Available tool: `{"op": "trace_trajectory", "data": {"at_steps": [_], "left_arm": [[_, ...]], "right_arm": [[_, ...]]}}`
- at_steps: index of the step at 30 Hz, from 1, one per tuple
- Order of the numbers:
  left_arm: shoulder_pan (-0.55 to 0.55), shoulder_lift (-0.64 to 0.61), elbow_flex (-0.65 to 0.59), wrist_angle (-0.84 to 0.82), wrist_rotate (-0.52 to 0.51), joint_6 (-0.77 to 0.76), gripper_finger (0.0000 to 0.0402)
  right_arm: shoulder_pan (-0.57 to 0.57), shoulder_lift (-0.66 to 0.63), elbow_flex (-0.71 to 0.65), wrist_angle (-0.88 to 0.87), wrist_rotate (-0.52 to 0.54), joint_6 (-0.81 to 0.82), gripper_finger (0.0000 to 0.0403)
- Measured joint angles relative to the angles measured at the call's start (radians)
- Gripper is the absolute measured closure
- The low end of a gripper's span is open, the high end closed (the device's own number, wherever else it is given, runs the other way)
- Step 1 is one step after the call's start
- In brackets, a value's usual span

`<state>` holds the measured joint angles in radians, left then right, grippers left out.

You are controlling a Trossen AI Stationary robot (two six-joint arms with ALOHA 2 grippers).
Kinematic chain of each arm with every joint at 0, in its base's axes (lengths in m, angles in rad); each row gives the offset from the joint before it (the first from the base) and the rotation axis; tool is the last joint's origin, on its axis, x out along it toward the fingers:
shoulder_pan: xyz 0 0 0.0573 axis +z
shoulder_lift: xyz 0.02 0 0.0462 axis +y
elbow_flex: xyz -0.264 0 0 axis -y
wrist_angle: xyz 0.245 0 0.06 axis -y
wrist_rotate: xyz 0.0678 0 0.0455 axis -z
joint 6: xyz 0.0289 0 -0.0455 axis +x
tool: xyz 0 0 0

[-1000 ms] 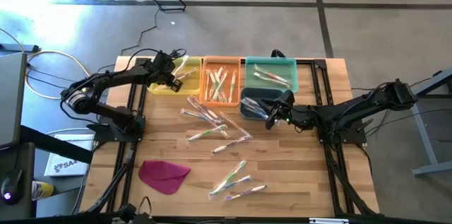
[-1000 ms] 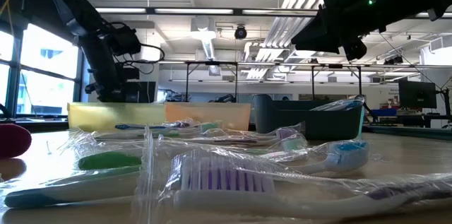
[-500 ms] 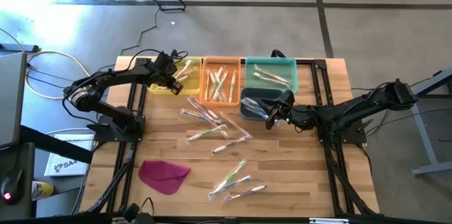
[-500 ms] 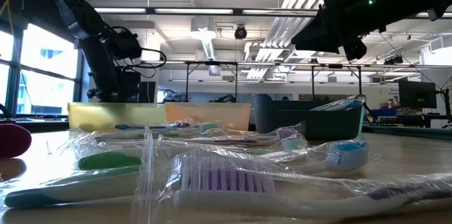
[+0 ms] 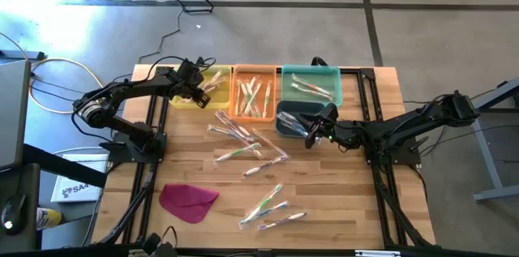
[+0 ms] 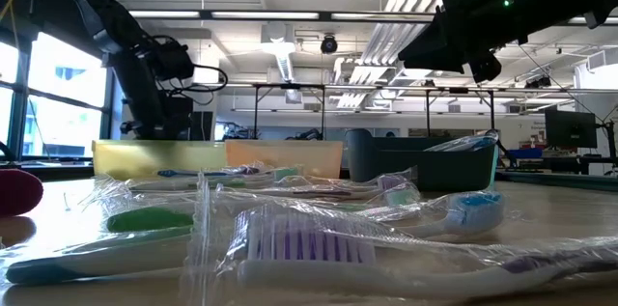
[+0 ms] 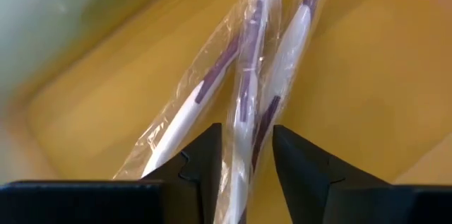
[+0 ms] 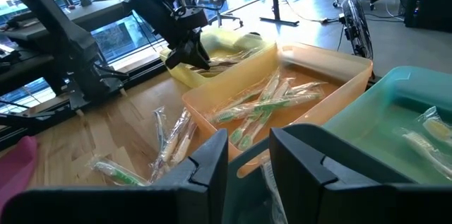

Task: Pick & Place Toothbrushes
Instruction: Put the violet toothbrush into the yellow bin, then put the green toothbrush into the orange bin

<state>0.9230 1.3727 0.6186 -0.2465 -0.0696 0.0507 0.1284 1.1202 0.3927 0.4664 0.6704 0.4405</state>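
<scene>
Left gripper (image 7: 244,155) hanging over yellow bin (image 5: 193,95), fingers parted, brush (image 7: 248,104) lying loose between them on others (drop step, looks done). Right gripper (image 5: 315,131) waiting narrow, empty, over dark bin (image 5: 285,119). More brushes (image 5: 243,139) lying mid-table. Next: lifting clear, reaching there.

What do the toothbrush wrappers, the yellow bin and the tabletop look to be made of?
Toothbrush wrappers: thin clear plastic film, glossy, judging by the creases and glints. Yellow bin: probably moulded plastic, smooth with a soft sheen and slightly translucent. Tabletop: wood, apparently butcher-block planks, with visible grain strips and a matte finish.
</scene>
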Motion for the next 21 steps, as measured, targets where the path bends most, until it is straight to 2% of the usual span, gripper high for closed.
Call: {"op": "trace_trajectory", "data": {"at_steps": [6,15,18,21], "left_arm": [[0.0,-0.02,0.028,0.009,0.016,-0.034,0.0276],[-0.002,-0.15,0.068,0.002,0.22,-0.05,0.0275],[-0.038,-0.198,0.068,-0.018,0.273,-0.059,0.0275],[-0.114,-0.248,0.068,-0.042,0.278,-0.06,0.0275]], "right_arm": [[0.0,0.0,0.0,0.0,0.0,0.0,0.0306],[0.0,0.0,0.0,0.0,0.0,0.001,0.0306],[0.0,0.0,0.0,0.0,0.0,0.002,0.0306],[0.0,0.0,0.0,0.0,0.0,0.003,0.0306]]}}
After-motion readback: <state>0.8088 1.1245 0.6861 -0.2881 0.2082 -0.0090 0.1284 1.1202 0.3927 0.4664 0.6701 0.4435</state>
